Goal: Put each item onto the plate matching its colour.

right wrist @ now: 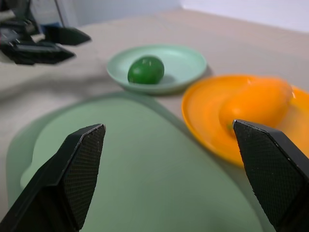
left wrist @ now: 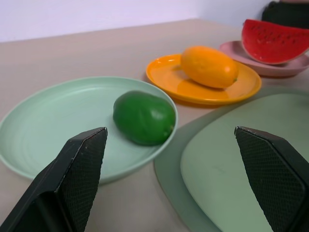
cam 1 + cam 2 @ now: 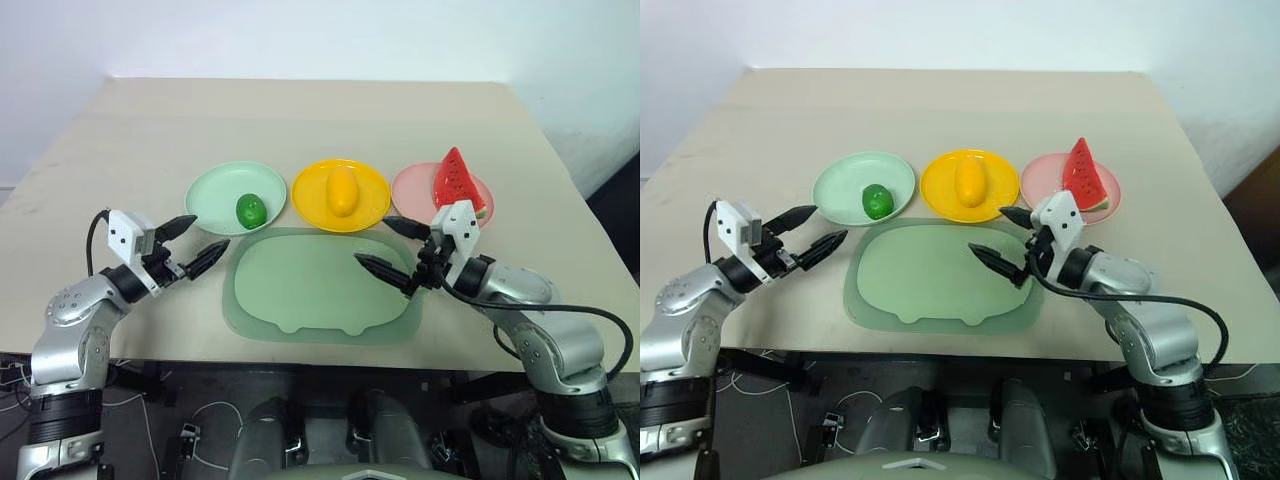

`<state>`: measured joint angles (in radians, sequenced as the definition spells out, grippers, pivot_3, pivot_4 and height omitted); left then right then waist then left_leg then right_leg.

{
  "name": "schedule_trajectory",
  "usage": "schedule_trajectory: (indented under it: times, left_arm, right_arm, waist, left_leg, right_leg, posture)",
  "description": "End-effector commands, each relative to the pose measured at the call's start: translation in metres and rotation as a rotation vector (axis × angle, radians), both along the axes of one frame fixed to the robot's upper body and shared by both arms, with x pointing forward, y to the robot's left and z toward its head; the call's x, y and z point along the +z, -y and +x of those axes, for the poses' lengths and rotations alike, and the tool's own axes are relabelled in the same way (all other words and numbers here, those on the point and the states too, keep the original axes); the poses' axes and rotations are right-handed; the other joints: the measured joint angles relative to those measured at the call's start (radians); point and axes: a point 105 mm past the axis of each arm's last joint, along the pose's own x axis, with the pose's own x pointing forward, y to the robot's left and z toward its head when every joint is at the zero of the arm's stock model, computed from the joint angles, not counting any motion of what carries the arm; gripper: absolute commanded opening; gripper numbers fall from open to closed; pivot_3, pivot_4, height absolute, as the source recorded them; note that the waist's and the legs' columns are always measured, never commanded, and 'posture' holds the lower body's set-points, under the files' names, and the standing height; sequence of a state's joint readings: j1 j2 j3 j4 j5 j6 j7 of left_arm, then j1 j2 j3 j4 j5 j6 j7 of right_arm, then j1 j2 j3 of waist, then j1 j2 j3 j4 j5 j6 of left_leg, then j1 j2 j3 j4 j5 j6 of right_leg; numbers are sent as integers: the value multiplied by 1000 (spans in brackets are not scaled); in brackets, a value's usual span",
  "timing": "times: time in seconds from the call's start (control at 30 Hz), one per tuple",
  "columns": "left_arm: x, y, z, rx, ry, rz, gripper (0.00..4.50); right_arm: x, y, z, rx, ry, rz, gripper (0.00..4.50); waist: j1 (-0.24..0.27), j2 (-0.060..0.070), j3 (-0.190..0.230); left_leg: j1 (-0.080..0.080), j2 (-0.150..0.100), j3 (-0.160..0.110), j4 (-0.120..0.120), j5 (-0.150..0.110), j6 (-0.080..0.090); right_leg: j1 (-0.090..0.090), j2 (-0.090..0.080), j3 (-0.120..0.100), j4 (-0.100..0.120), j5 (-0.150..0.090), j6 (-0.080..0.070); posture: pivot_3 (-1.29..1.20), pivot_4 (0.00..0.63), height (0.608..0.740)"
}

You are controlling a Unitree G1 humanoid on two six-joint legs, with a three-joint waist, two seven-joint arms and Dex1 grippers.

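Beyond the pale green mat [image 3: 320, 285], each fruit rests on its matching plate: lime [image 3: 250, 210] on the mint plate [image 3: 212, 192], mango [image 3: 342, 190] on the yellow plate [image 3: 370, 205], watermelon wedge [image 3: 458, 182] on the pink plate [image 3: 410, 185]. Sorting appears complete, hence the left gripper [image 3: 192, 245] and right gripper [image 3: 393, 250] flank the mat, jaws spread, empty.

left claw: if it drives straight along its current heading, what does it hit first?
Most likely the lime on the mint green plate: in the wrist view it sits between the open left claw fingers. The claw is high enough to clear the plate's rim.
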<state>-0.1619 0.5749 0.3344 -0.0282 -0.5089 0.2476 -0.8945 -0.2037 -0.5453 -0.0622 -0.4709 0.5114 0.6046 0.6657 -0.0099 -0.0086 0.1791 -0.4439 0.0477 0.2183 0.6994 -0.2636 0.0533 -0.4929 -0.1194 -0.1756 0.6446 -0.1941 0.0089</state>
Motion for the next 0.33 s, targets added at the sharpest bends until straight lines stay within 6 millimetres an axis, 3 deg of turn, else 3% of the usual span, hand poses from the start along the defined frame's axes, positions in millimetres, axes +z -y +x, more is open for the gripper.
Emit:
schedule_trajectory:
  times: [0.03,0.33]
  left_arm:
    - [14,-5,-4,-5,60,-24,4447]
    - [-1,1,-7,-13,32,-3,4447]
  right_arm:
    - [14,6,-7,-6,47,-4,4500]
    - [12,4,-2,5,32,-9,4500]
  waist:
    - [-1,0,0]
    - [-2,0,0]
  left_leg:
    - [0,0,0,0,0,0]
    - [0,0,0,0,-1,1]
  right_leg:
    - [0,0,0,-1,-1,1]
    - [1,0,0,-2,-1,0]
  posture:
    - [0,150,696]
    - [0,150,696]
